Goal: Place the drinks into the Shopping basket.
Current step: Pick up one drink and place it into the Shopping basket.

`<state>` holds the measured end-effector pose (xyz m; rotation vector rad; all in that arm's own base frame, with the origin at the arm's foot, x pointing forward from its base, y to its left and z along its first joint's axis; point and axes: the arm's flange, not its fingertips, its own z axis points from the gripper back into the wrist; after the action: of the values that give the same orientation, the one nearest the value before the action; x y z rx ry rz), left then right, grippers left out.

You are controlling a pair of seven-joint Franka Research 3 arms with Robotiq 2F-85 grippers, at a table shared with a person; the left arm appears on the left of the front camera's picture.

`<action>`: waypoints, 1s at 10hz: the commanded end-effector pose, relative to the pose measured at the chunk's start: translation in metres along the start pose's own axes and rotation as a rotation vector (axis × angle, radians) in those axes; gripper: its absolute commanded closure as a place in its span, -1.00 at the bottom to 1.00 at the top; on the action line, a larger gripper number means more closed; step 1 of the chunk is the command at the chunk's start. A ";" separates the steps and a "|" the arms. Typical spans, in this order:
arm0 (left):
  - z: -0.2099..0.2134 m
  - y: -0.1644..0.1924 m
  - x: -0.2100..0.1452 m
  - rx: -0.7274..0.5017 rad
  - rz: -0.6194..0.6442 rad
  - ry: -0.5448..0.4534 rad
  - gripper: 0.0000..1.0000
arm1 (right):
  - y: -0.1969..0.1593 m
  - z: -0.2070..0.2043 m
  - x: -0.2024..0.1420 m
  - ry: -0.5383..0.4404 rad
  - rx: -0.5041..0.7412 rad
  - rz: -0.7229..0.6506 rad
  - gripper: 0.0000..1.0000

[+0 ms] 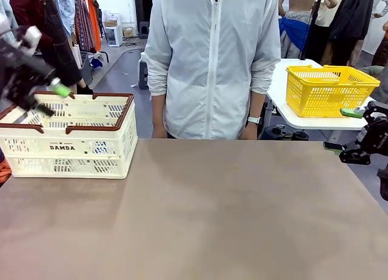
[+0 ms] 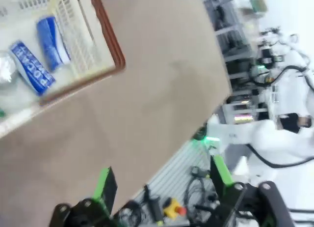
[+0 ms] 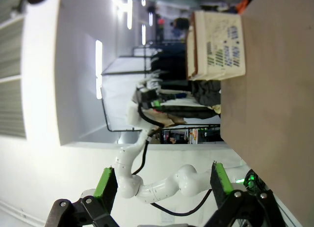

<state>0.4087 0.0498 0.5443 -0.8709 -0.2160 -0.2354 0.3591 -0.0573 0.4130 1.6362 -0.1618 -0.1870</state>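
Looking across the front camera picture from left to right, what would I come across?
Left gripper, open, over the Shopping basket → person in a white jacket → yellow mesh basket → right gripper, open, at the table's right edge.

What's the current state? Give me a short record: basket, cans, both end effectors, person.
basket: cream crate at the table's far left corner
cans: two blue-and-white cans lying in the basket, seen in the left wrist view
left end effector: open, empty, above the basket's rim
right end effector: open, empty, off the table's right edge
person: standing at the far side, hands hidden behind the table edge
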 end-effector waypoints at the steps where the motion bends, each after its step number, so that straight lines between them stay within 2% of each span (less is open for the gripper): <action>1: 0.005 0.040 -0.054 -0.166 0.036 -0.067 -1.00 | 0.002 0.002 -0.002 0.009 0.001 0.012 -1.00; 2: 0.011 0.061 -0.084 -0.232 0.096 -0.179 -1.00 | 0.002 0.002 -0.002 0.009 0.001 0.012 -1.00; 3: 0.014 0.074 -0.092 -0.290 0.114 -0.227 -1.00 | 0.002 0.002 -0.002 0.009 0.001 0.012 -1.00; 4: 0.012 0.082 -0.079 -0.299 0.153 -0.214 -1.00 | 0.002 0.002 -0.002 0.009 0.001 0.012 -1.00; 5: 0.011 0.074 -0.093 -0.228 0.111 -0.155 -1.00 | 0.002 0.002 -0.002 0.009 0.001 0.012 -1.00; 10: 0.011 0.074 -0.093 -0.228 0.111 -0.155 -1.00 | 0.002 0.002 -0.002 0.009 0.001 0.012 -1.00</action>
<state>0.3442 0.1107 0.4698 -1.1318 -0.2814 -0.0782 0.3589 -0.0577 0.4130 1.6363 -0.1626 -0.1877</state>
